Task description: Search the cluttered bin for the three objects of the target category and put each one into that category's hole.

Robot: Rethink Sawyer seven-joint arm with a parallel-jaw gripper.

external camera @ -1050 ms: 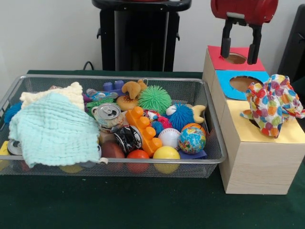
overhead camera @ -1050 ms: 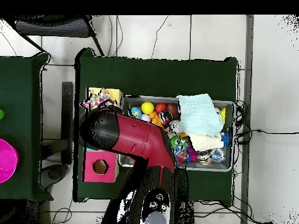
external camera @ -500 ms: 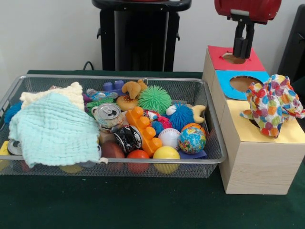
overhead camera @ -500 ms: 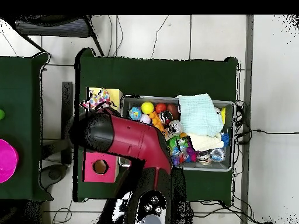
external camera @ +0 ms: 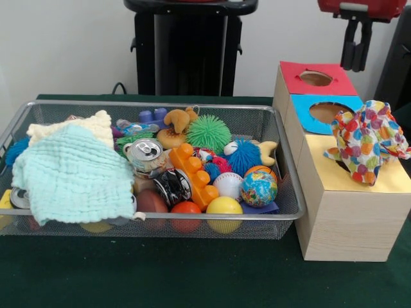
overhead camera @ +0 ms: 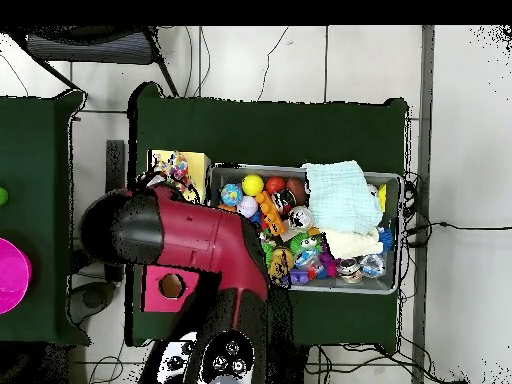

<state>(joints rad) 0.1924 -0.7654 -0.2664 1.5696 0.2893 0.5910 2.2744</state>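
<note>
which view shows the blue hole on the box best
The front view: the blue hole shows almost whole between the red and yellow panels. In the overhead view the arm covers that part of the box, so it cannot be seen.

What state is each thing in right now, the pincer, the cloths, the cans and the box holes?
pincer: shut, empty, raised to the right of the red hole.
patterned cloth: crumpled over the yellow box top.
red hole: uncovered.
blue hole: uncovered.
mint washcloth: spread over the bin's contents.
silver can: lying tilted, top showing.
black can: crushed, on its side.
wire bin: full of clutter.
</note>
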